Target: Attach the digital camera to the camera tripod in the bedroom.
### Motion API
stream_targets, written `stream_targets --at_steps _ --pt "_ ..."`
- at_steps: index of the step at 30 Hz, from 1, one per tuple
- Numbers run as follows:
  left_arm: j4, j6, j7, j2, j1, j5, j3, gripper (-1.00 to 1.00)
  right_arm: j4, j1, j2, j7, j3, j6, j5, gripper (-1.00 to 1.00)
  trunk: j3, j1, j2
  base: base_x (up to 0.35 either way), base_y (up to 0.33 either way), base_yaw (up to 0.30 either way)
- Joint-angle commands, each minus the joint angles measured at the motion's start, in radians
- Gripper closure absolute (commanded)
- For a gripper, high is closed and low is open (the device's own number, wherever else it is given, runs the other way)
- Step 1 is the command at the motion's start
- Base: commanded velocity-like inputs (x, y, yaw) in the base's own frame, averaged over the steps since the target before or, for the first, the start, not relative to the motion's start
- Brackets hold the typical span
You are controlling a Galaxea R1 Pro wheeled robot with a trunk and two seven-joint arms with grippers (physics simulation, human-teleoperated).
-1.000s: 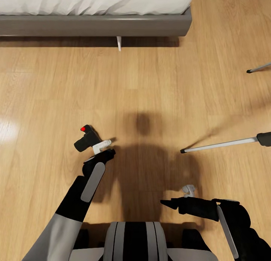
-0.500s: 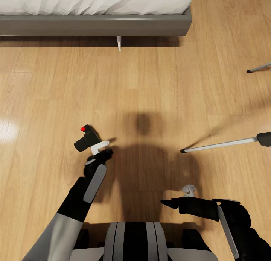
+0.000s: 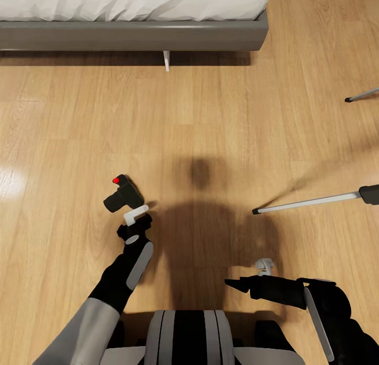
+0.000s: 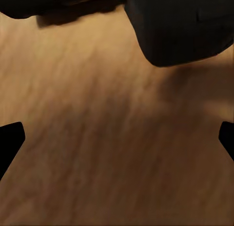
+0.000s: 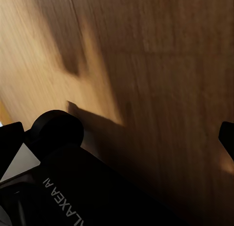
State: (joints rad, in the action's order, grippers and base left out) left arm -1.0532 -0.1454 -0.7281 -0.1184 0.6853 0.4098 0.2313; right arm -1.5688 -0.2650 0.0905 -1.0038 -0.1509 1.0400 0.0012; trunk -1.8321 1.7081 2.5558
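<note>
Head view cuts the camera tripod [image 3: 310,201] off at the frame edge.

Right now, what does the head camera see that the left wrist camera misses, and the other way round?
Head view alone: the grey-framed bed, two silver camera tripod legs, both arms, the right pincer, and the digital camera's red button. Left wrist view alone: a close look straight down between its dark fingertips, spread wide apart. Both share the wood floor and the black digital camera, lying just ahead of the left pincer.
</note>
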Motion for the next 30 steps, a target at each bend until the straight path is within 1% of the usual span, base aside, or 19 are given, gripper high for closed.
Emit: stream_targets --at_steps 1,6,11,13,15,17,18,25,30 --pt "0.001 0.004 -0.005 0.000 0.000 0.002 0.002 -1.00 0.000 0.000 0.000 -0.004 -0.001 0.007 0.000 -1.00 0.000 0.000 0.000 0.000 0.000 0.000" --pt "0.009 0.028 0.001 0.000 0.000 0.001 0.003 -1.00 0.000 0.000 0.000 -0.004 -0.001 0.007 0.000 -1.00 0.000 0.000 0.000 0.000 0.000 0.000" --pt "0.008 0.032 0.003 -0.001 0.000 0.000 0.012 -1.00 0.000 0.000 0.000 -0.004 -0.001 0.007 0.000 -1.00 0.000 0.000 0.000 0.000 0.000 0.000" --pt "0.008 0.033 0.002 0.000 0.000 -0.001 0.024 -1.00 0.000 0.000 0.000 -0.004 -0.001 0.007 0.000 -1.00 0.000 0.000 0.000 0.000 0.000 0.000" --pt "0.003 0.033 -0.002 0.000 0.000 -0.001 0.068 -1.00 0.000 0.000 0.000 -0.004 -0.001 0.007 0.000 -1.00 0.000 0.000 0.000 0.000 0.000 0.000" --pt "0.002 0.033 -0.006 0.000 0.000 -0.001 0.094 -1.00 0.000 0.000 0.000 -0.004 -0.001 0.007 0.000 -1.00 0.000 0.000 0.000 0.000 0.000 0.000" --pt "0.001 0.033 -0.007 0.000 0.000 -0.002 0.101 -1.00 0.000 0.000 0.000 -0.004 -0.001 0.007 0.000 -1.00 0.000 0.000 0.000 0.000 0.000 0.000" --pt "0.000 0.035 -0.012 -0.001 0.000 0.000 0.123 -1.00 0.000 -0.001 0.000 -0.004 -0.001 0.007 0.000 -1.00 0.000 0.000 0.000 0.000 0.000 0.000" --pt "-0.001 0.040 -0.014 -0.001 0.000 0.004 0.126 -1.00 0.000 0.000 0.000 -0.004 -0.001 0.007 0.000 -1.00 0.000 0.000 0.000 0.000 0.000 0.000"
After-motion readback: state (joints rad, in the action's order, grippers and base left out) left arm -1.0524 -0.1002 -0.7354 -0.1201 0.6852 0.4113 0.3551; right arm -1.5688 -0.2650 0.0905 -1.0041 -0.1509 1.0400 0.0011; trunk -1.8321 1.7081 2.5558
